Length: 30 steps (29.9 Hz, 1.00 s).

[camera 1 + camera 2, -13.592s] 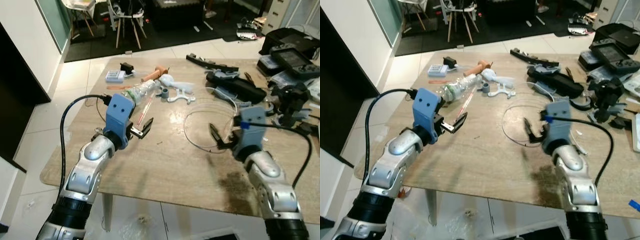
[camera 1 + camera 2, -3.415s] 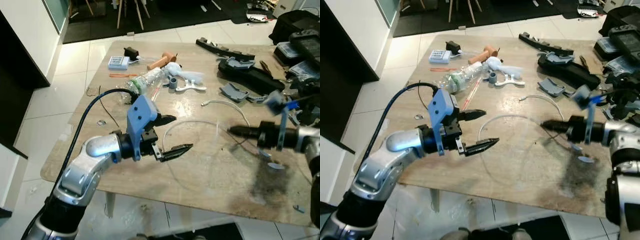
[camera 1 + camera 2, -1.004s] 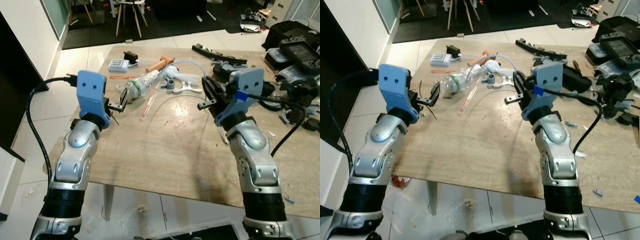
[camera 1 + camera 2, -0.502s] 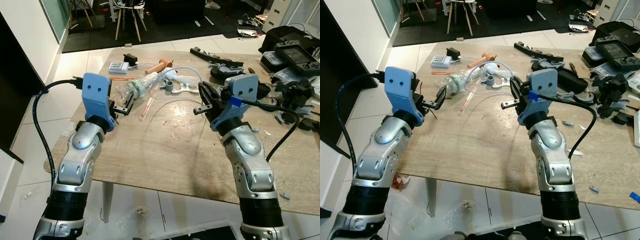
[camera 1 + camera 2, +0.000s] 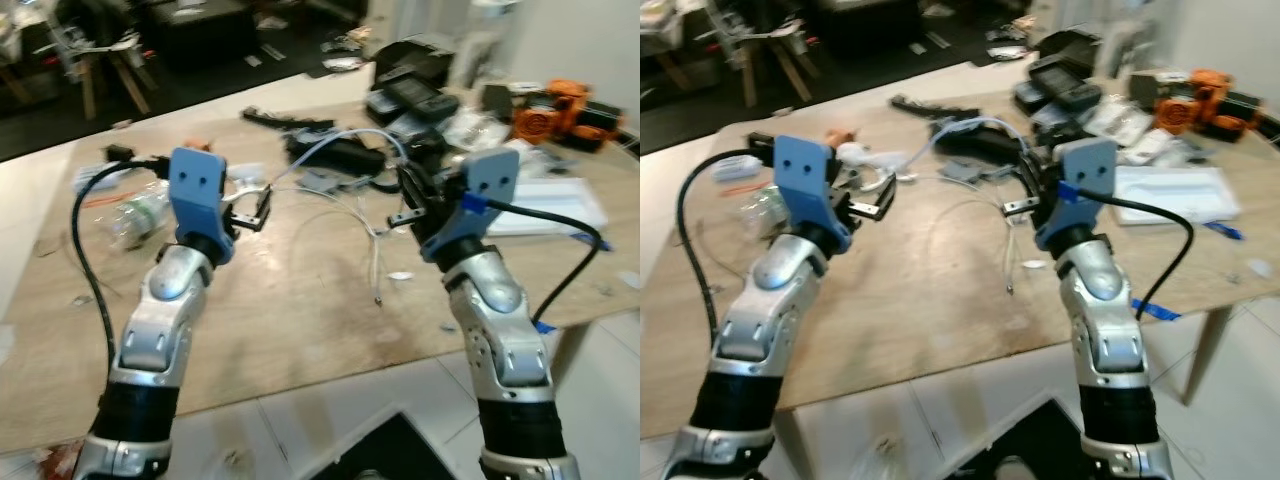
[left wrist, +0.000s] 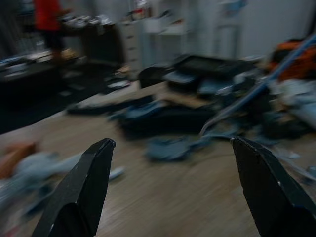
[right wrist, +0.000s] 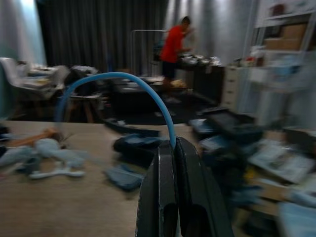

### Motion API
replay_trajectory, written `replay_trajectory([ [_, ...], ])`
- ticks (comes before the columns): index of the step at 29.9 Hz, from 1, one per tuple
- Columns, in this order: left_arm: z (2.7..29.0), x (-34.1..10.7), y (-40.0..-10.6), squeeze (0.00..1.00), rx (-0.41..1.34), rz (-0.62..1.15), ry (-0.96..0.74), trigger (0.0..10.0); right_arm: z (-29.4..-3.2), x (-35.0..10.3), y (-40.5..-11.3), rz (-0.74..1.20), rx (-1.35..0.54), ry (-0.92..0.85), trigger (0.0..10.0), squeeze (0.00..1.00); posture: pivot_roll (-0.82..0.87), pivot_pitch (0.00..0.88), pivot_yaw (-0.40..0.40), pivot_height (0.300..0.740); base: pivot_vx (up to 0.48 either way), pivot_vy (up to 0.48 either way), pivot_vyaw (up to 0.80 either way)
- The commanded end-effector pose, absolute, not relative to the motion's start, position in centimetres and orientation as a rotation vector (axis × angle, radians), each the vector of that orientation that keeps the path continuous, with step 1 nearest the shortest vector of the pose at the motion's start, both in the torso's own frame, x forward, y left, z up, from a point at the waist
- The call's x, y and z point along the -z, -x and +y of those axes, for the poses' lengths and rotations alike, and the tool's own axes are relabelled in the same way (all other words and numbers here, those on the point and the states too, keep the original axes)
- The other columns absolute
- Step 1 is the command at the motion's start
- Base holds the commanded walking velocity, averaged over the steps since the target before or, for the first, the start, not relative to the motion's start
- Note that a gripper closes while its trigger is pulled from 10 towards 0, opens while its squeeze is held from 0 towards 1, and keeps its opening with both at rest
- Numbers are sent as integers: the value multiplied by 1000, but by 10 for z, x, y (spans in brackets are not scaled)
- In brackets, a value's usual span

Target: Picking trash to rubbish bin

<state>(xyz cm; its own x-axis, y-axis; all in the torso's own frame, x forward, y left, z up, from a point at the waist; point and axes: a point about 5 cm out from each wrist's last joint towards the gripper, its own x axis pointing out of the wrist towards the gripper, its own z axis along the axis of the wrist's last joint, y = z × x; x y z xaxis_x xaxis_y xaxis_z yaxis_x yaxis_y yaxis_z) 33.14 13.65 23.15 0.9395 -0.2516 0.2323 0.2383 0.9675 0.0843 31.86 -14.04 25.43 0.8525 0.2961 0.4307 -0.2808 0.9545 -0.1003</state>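
A thin, pale blue plastic tube (image 7: 118,78) is gripped by the right gripper (image 7: 174,148); the left gripper (image 6: 173,148) is held open, empty; no bin is seen, so binning remains.

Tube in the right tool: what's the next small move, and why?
Probably lift the right tool a little higher. It is shut on the clear tube, but the tube's loose end hangs down onto the table. The left tool is open and holds nothing. I see no bin to head for.
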Motion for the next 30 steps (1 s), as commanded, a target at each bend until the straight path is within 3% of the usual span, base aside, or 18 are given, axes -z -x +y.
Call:
replay_trajectory([
  [1,139,-230,-331,0,248,-238,-59,10000,-133,-258,-316,-475,-333,42,10000,0,-24,138,66,740,0,0,-800],
  [30,150,-235,-335,0,216,-251,-78,10000,-133,-268,-326,-492,-327,50,10000,0,-17,153,60,740,0,0,-800],
])
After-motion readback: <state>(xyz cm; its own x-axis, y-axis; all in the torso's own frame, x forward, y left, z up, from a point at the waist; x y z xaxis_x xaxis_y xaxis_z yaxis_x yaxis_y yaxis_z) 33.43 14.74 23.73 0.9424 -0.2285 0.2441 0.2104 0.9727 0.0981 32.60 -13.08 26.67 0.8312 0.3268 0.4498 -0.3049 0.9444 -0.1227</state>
